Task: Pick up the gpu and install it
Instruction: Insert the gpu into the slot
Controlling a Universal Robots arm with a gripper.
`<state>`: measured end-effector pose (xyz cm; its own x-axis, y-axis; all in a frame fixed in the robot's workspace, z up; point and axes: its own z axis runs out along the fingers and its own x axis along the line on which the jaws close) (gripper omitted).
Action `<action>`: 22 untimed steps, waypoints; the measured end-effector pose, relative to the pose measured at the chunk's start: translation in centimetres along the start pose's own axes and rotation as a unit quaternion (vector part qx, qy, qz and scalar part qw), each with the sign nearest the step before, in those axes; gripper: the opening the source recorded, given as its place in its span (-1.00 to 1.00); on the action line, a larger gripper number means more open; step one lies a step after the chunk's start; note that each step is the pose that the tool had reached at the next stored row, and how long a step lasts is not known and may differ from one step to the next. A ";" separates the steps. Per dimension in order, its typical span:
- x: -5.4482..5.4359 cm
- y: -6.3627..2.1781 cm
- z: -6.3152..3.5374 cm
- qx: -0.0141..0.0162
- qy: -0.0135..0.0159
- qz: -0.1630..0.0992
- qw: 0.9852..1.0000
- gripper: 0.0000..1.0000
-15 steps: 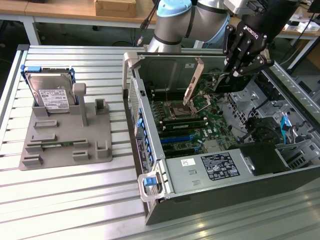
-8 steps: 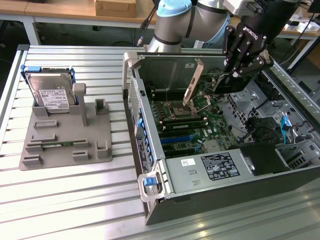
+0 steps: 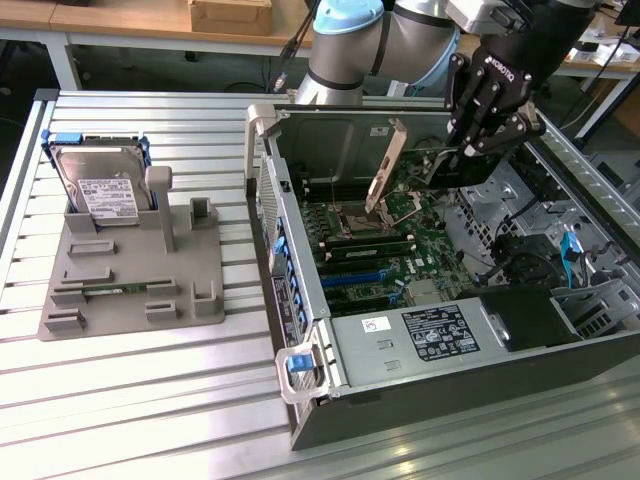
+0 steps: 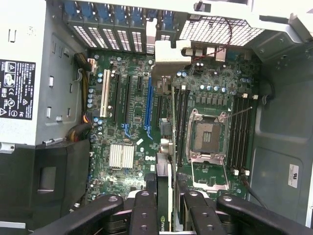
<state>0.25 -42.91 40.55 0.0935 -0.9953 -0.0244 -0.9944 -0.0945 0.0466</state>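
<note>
My black gripper is shut on the gpu and holds it in the air over the open computer case, above the motherboard. The card's beige metal bracket slants down toward the CPU socket without touching the board. In the wrist view the gpu appears edge-on between the fingers, with its bracket at the far end. It hangs between the long blue slot and the CPU socket.
A power supply fills the case's near end. Black ducting and drive cages sit at the exterior view's right. On the slatted table, a grey fixture holds a silver hard drive and a slim memory stick.
</note>
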 end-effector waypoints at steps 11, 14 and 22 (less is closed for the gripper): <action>0.0 -0.01 0.24 0.000 0.000 0.000 1.000 -0.47; 0.0 -0.02 0.31 0.000 0.000 0.000 1.000 -0.47; 0.0 -0.02 0.43 0.000 0.000 0.000 1.000 -0.47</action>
<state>0.25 -42.91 40.12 0.0935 -0.9953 -0.0244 -0.9944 -0.0945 0.0466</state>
